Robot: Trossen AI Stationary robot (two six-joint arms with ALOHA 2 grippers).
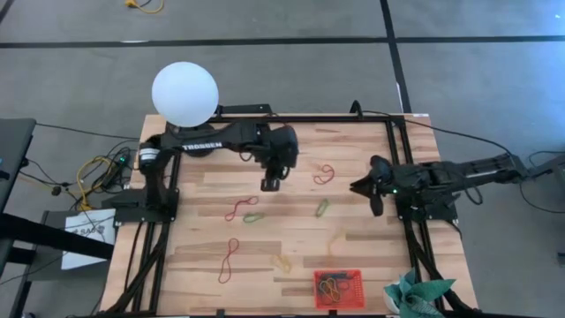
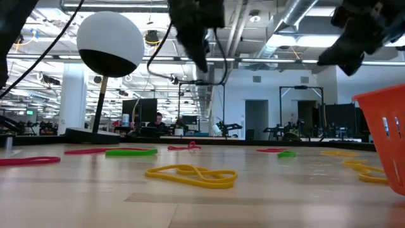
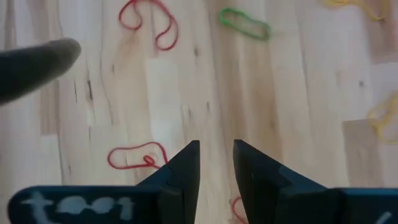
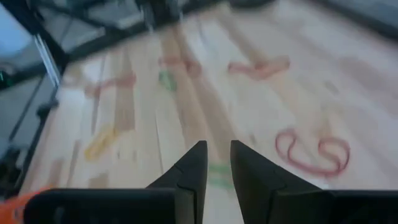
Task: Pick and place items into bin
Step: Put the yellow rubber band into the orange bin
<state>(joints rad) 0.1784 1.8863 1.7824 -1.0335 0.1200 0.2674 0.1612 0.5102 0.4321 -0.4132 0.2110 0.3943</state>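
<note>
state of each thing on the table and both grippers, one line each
left gripper: above mid table, fingers slightly apart, empty
right gripper: above the table's right side, fingers slightly apart, empty
bin: upright at the near edge, several bands inside
red band: loose on the wood between the grippers
long red band: flat, outside the bin
yellow band: flat, outside the bin

Showing matte black throughout both arms. Wearing white TROSSEN lettering along the left arm [image 1: 229, 140]; glowing with a small green light near the wrist of the right arm [image 1: 441, 175]. Tapering into dark, wedge-shaped fingers [image 3: 186, 165] on the left gripper [image 3: 216, 149], with pale blurred markings crossing its body.
</note>
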